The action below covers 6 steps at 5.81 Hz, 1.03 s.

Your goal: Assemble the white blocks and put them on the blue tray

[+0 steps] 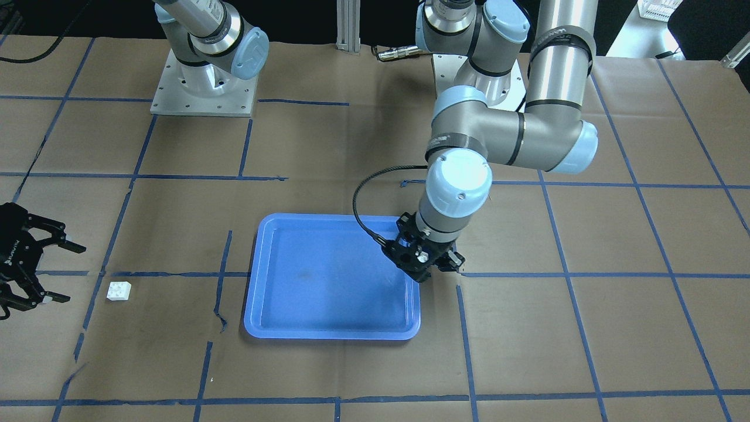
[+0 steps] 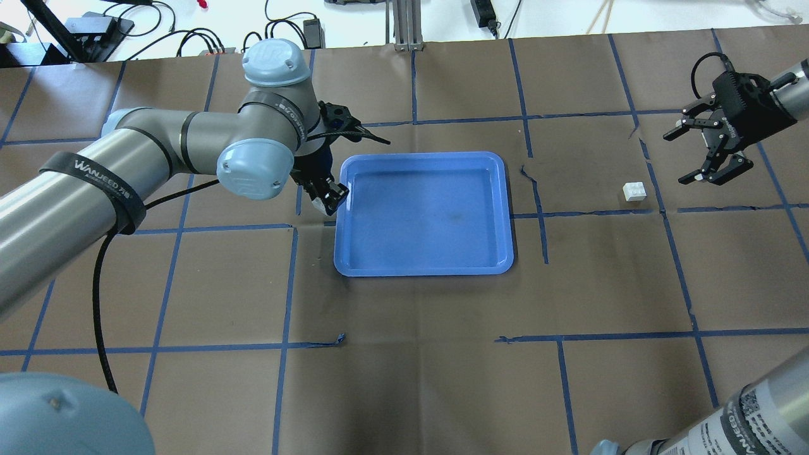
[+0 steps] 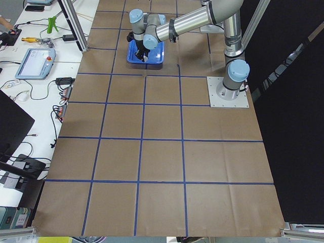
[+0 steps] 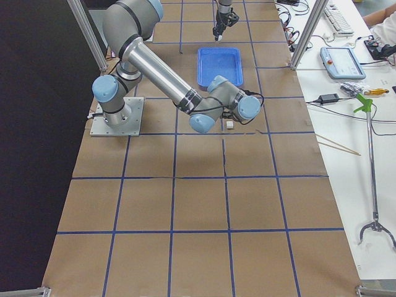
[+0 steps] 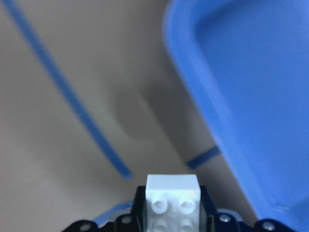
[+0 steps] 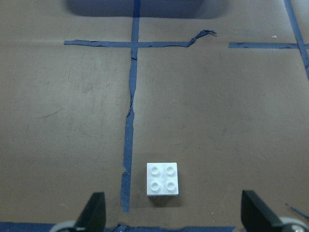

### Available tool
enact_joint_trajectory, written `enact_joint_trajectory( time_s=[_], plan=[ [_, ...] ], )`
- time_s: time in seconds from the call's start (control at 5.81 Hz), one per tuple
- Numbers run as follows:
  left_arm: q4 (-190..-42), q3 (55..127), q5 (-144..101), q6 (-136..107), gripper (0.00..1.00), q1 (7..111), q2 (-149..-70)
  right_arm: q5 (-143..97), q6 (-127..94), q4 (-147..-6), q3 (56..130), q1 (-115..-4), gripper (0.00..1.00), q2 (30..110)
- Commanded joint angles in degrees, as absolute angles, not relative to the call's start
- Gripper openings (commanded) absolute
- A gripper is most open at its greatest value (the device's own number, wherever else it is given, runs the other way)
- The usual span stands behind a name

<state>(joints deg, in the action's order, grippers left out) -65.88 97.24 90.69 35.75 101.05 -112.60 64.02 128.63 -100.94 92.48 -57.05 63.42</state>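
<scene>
1. "WANJEED" stands in white letters on the black strap (image 2: 95, 179) around the left arm (image 2: 158, 148), in the overhead view.
2. On the second strap (image 2: 727, 424), around the right arm (image 2: 768, 388), only "JEED" can be read.
3. The small white print on the body of the right gripper (image 1: 70, 274) is not readable.

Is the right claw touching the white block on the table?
Apart. The overhead view shows bare table between the open right gripper and the white block.

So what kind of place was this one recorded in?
Most likely a robotics lab workcell: the left arm and right arm are bolted to a paper-covered table gridded with blue tape, with an aluminium frame post at its edge and a teach pendant on the side bench.
</scene>
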Motion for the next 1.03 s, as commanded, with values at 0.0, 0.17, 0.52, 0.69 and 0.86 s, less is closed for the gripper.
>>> enact_joint_trajectory(
  time_s=[0.0,0.17,0.52,0.69,0.86],
  plan=[
    [-65.7,97.2,92.3,52.3,0.00,107.3,-111.9,64.1,128.8,-108.2,97.4,-57.0,1.00,61.3],
    [-64.9,97.3,92.4,57.7,0.00,109.6,-112.1,64.1,128.8,-110.6,98.9,-57.0,1.00,60.8],
    [-54.0,98.7,93.2,66.5,0.00,113.0,-116.2,64.0,128.8,-113.6,99.3,-57.3,1.00,58.7],
    [-47.4,98.6,93.3,66.6,0.00,113.4,-120.6,64.0,128.7,-113.6,99.3,-57.7,1.00,59.0],
    [-46.0,98.6,93.3,67.0,0.00,113.5,-121.4,64.0,128.7,-113.5,99.3,-57.7,1.00,58.9]
  ],
)
